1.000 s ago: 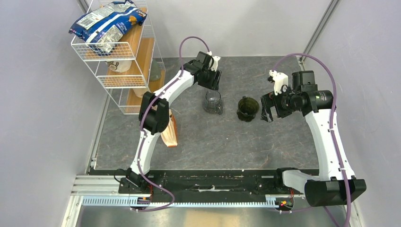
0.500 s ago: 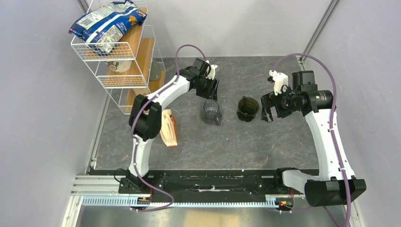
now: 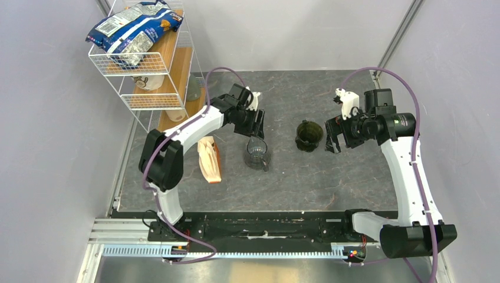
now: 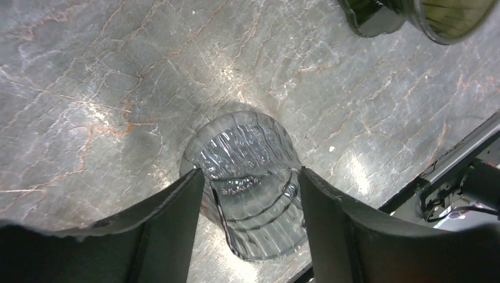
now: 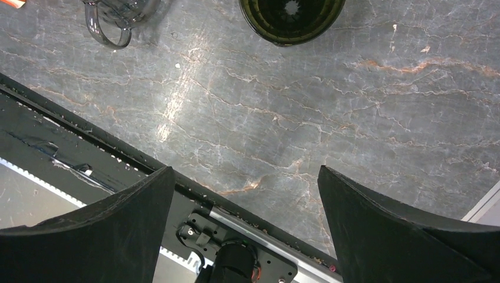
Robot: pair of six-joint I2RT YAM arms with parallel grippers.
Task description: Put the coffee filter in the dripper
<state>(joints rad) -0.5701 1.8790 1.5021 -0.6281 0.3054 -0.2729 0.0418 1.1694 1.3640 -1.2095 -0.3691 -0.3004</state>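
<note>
Checking progress, I'd say the job has barely begun. The dripper stands upright a little right of the table's middle, toward the far edge. Its dark inside looks bare, with no white paper in it. I can't find a loose coffee filter in any of my views. The only filters I can make out are in the tan, orange-edged packet lying nearer the left edge.

My left gripper is clamped on the clear glass cup, a finger against each side, left of the dripper and apart from it. My right gripper hangs just right of the dripper, jaws spread wide with nothing between them.

As I judge it, everything is left: park the cup, draw one filter from the packet, and seat it in the dripper.
</note>
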